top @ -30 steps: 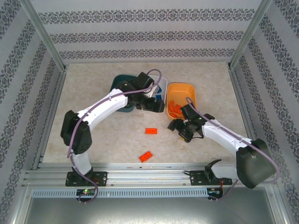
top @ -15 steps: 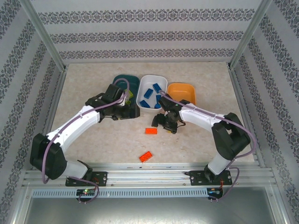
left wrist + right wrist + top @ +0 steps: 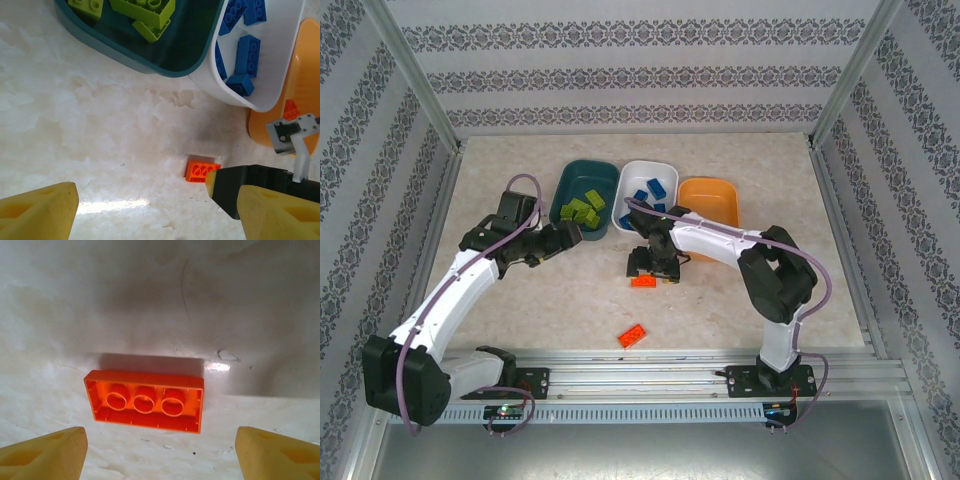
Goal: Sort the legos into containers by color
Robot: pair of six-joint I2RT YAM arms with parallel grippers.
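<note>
**Right pincer (image 3: pixel 160 452) poised over loose orange-red lego (image 3: pixel 146 401)**

It lies hollow side up, mid worktop (image 3: pixel 520 300), just nearer the near edge than the white tub (image 3: pixel 665 170). Right pincer hangs over it, fingers apart, flanking its short ends. Best: drop straight, centre, close squarely, then carry to orange tub (image 3: pixel 708 182). Right arm doubled back, elbow toward right edge, wrist down. Left pincer (image 3: pixel 565 238) apart, empty, beside teal tub (image 3: pixel 582 166).

It was a robot test enclosure, a lab rig rather than a home: patterned panels (image 3: pixel 640 75) walled a marble-look tabletop (image 3: pixel 550 300) inside aluminium posts (image 3: pixel 414 75), with robot arms (image 3: pixel 450 290) bolted to a metal rail (image 3: pixel 640 372).
</note>
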